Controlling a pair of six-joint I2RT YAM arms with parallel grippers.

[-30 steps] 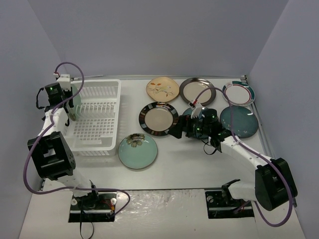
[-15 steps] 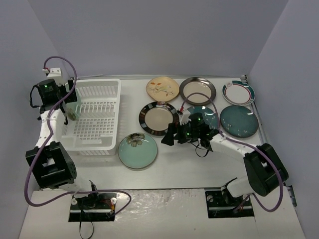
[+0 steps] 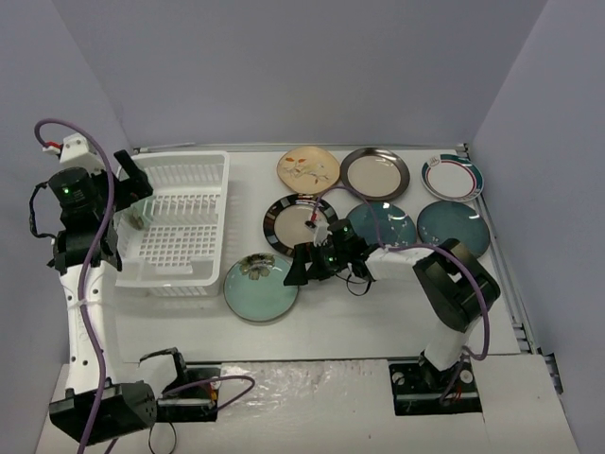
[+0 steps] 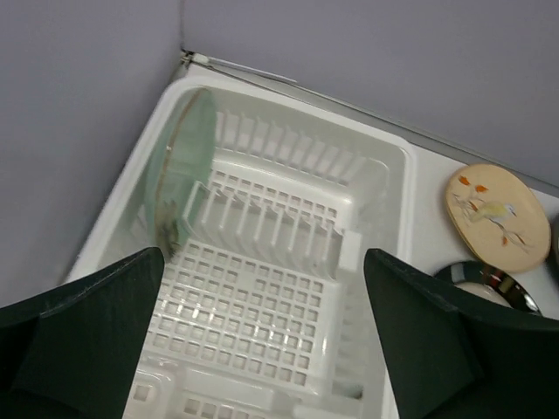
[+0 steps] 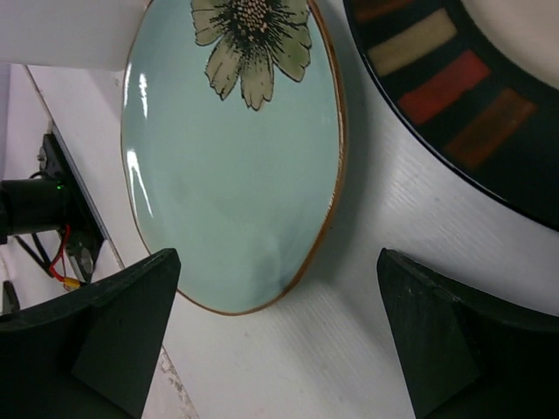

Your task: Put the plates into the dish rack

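Your left gripper [image 4: 262, 262] hangs over the far left part of the dish rack [image 4: 384, 175], jaws spread wide and holding nothing. One light teal plate [image 4: 183, 166] stands upright in the far left slot. From above, your left arm hides most of it.

Your right gripper [image 5: 279, 262] sits low beside the flowered teal plate [image 5: 236, 157] lying flat on the bench [image 3: 359, 322], jaws wide. You cannot tell whether they touch its rim. The wrist view cuts off that plate's top edge and most of the dark-rimmed beige plate [image 5: 454, 87] beside it.

Farther right, cables cross one dark blue plate [image 3: 383, 222]. The other dark blue plate [image 3: 454, 230], the tan floral plate [image 3: 308, 169], the second beige plate [image 3: 375, 172] and the white plate [image 3: 452, 176] lie in plain sight.
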